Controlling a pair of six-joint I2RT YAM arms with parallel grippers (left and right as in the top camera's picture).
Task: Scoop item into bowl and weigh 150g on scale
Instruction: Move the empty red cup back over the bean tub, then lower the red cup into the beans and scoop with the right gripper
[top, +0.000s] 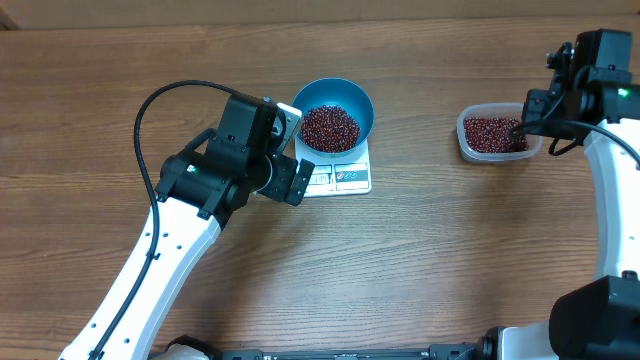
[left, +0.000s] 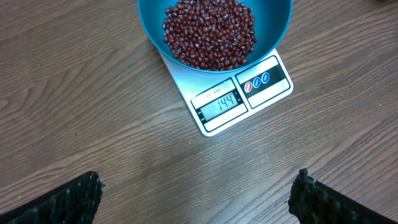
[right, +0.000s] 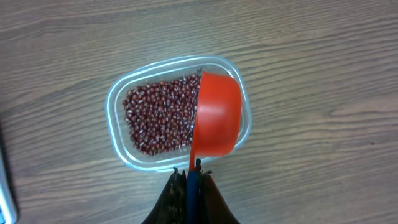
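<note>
Red-brown beans (left: 210, 34) heaped in blue bowl (left: 277, 25) on white scale (left: 186, 81), left jaws open, right jaws clamped on red scoop (right: 217, 115).

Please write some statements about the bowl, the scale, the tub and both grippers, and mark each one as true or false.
1. The blue bowl of beans stands on the scale. True.
2. The scale shows 150. False: its display reads 144.
3. The right gripper has its jaws shut on the red scoop. True.
4. The clear tub is empty. False: it holds beans.
5. The left gripper grips the bowl. False: its jaws are open, apart from the bowl.
</note>
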